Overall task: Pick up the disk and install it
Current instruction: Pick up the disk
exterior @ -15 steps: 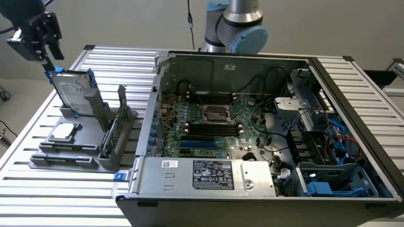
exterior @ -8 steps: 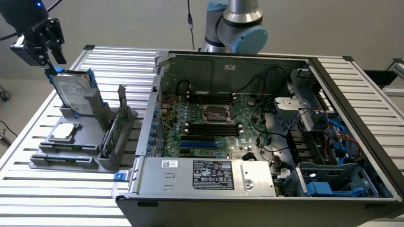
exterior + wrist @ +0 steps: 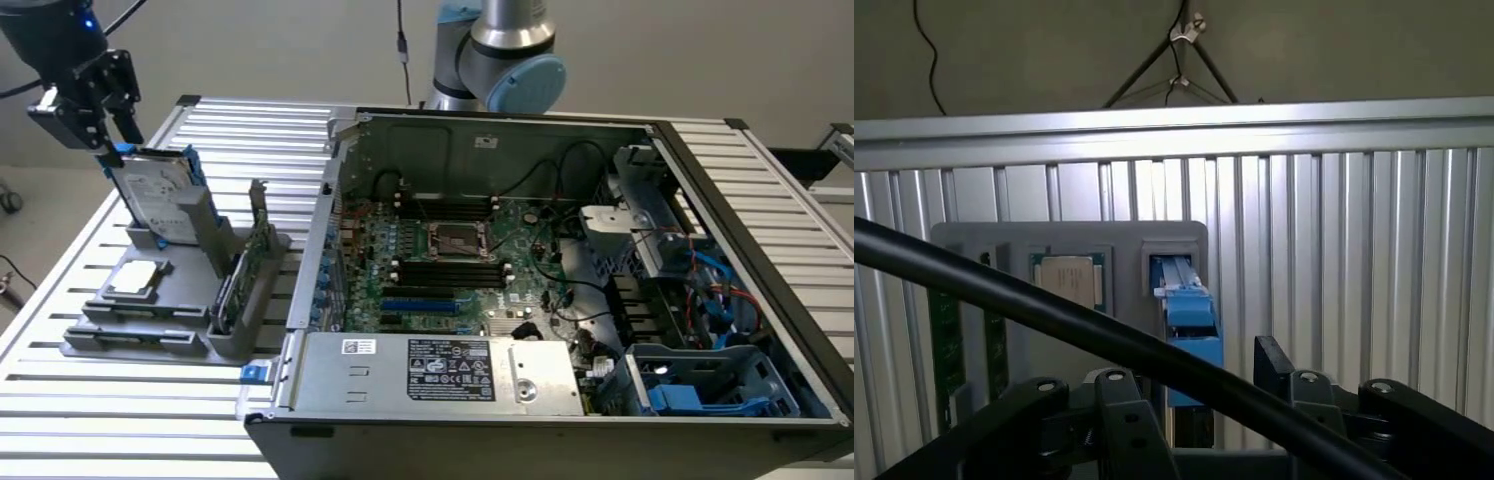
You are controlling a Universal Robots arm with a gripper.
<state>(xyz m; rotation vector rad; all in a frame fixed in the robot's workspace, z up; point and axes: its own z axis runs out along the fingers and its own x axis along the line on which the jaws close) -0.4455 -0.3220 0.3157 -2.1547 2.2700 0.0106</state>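
The open end effector (image 3: 118,140) hangs just above the upright disk (image 3: 158,200), likely stiff, weighty and shock-sensitive, best pinched across its blue-framed top edge.

The exterior view looked from high up and some way off, obliquely down across the slatted surface (image 3: 80,420). The open computer case (image 3: 507,140) took up the middle and the exterior view's right, and the arm's base (image 3: 497,50) stood on the far side. The wrist view sat just behind the gripper (image 3: 1204,430) and faced down, close, onto the grey holder (image 3: 1069,235). Both views shared that holder, at the exterior view's left, the disk (image 3: 1189,320) standing in it, and the slats around it.
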